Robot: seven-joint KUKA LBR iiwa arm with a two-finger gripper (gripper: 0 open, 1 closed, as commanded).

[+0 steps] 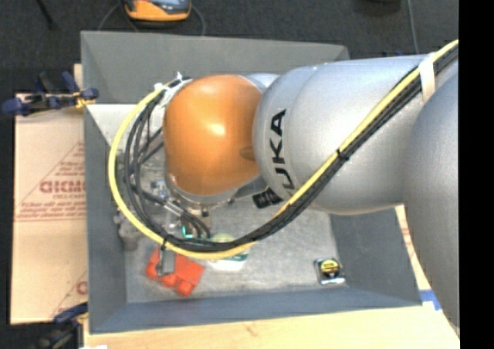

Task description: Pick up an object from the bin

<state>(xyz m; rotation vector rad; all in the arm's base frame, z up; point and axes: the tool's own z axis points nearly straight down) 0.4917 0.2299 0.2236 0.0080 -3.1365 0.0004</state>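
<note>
My gripper (171, 233) sits low in the grey bin (231, 307) beside a red-orange block (179, 273), whether spread or closed I cannot tell, and nothing looks lifted yet.

The grey arm (340, 139) extended in from the right, its orange wrist cover (208, 135) and looped cables (123, 185) masking the lowered gripper (176, 220).

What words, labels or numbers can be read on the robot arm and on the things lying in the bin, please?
"UKA": black letters running sideways on the silver arm; any letter before them is hidden by the cable.
Small yellow and black thing at the bin's lower right: markings too small to read.
Red-orange thing at the lower left: no text to be seen.
</note>
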